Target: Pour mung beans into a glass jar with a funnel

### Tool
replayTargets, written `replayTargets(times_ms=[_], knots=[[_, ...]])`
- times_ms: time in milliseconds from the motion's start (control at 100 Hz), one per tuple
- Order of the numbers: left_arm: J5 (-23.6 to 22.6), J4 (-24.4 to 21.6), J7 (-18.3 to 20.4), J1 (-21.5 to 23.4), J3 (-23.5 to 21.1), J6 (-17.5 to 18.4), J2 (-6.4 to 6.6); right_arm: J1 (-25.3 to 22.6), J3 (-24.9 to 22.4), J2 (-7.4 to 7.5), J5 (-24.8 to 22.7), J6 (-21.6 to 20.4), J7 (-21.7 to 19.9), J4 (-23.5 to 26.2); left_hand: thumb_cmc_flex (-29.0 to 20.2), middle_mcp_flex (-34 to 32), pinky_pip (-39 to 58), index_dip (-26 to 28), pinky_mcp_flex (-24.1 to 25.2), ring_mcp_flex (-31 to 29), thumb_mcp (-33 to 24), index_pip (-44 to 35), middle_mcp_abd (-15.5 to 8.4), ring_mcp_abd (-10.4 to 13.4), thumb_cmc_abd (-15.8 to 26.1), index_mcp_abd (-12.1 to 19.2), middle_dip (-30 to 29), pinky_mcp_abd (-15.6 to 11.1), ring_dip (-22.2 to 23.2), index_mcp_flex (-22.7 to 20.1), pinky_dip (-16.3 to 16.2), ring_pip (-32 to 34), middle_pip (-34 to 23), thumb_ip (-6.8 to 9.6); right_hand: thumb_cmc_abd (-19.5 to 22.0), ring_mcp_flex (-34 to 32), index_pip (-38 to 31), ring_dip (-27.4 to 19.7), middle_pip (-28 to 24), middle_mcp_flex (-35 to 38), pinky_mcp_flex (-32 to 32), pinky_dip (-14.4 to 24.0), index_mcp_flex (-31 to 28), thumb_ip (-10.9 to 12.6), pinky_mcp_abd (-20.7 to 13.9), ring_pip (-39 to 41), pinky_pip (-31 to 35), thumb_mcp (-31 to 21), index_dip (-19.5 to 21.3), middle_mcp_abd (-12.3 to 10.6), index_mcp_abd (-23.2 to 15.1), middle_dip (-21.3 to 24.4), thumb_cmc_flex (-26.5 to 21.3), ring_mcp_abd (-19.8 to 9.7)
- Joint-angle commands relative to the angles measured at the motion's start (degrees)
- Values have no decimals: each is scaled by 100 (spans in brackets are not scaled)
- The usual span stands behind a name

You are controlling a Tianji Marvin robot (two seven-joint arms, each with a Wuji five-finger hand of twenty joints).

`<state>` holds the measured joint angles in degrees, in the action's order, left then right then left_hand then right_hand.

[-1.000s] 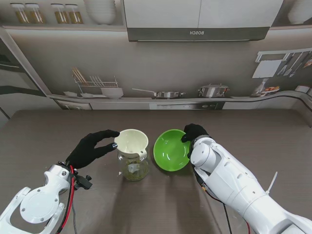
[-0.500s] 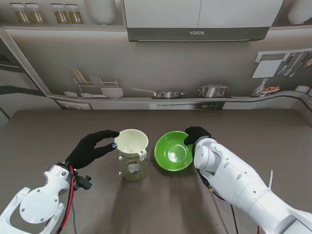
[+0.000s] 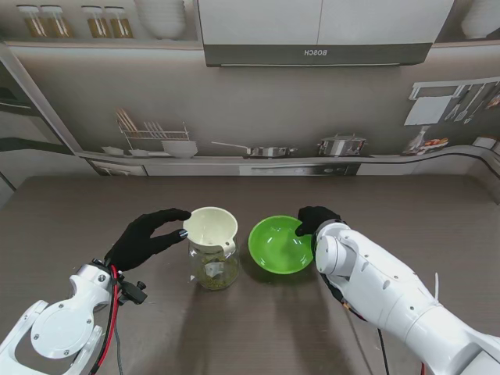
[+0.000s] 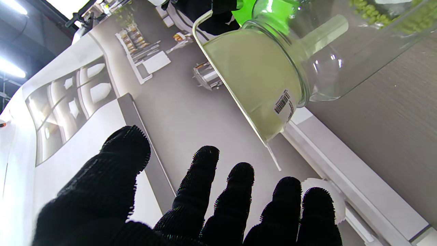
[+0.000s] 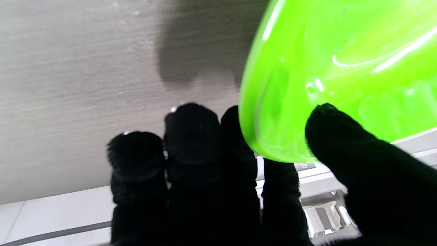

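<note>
Funnel [image 3: 210, 226] sits spout-down in the jar [image 3: 213, 268]; right hand [image 3: 316, 218] grips the bowl [image 3: 279, 245] beside it (left hand [image 3: 145, 237] spread, empty).

The bowl [image 3: 280, 244] is bright lime green and glossy. The funnel [image 3: 210, 227] is pale cream, with a small black-and-white barcode sticker [image 4: 283, 103]. The jar [image 3: 214, 269] is clear glass holding green beans [image 4: 367, 13]. Both hands wear black knit gloves. The tabletop [image 3: 406, 211] is grey-brown with fine grain.
</note>
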<state>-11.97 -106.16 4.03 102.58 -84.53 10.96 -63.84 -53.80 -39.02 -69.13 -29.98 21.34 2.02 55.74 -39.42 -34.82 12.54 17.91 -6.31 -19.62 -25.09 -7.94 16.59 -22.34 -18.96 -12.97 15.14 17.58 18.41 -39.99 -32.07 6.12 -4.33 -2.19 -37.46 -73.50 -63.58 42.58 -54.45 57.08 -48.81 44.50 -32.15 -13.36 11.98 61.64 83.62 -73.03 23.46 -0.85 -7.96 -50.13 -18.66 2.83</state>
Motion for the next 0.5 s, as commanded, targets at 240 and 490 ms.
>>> replayTargets(times_ms=[240, 490], knots=[[33, -26, 142, 11, -10, -25, -5, -11, 9, 49, -89, 41, -175, 142, -179, -124, -167, 26, 50, -75, 96, -25, -13, 11, 282, -20, 35, -83, 36, -23, -38, -50, 15, 111, 653, 414, 775, -245, 97, -1008, 429, -39, 517, 975, 229, -826, -325, 522, 971, 161, 116, 439, 805, 339], [31, -13, 140, 8, -16, -8, -4, -34, -47, 107, -222, 71, -223, 263, -177, -125, -167, 31, 50, -76, 107, -36, -15, 6, 286, -18, 34, -81, 36, -48, -38, -50, 15, 111, 687, 1093, 1077, -575, 512, -1919, 736, -65, 1033, 1010, 279, -1509, -548, 930, 878, 323, 119, 837, 1063, 614]])
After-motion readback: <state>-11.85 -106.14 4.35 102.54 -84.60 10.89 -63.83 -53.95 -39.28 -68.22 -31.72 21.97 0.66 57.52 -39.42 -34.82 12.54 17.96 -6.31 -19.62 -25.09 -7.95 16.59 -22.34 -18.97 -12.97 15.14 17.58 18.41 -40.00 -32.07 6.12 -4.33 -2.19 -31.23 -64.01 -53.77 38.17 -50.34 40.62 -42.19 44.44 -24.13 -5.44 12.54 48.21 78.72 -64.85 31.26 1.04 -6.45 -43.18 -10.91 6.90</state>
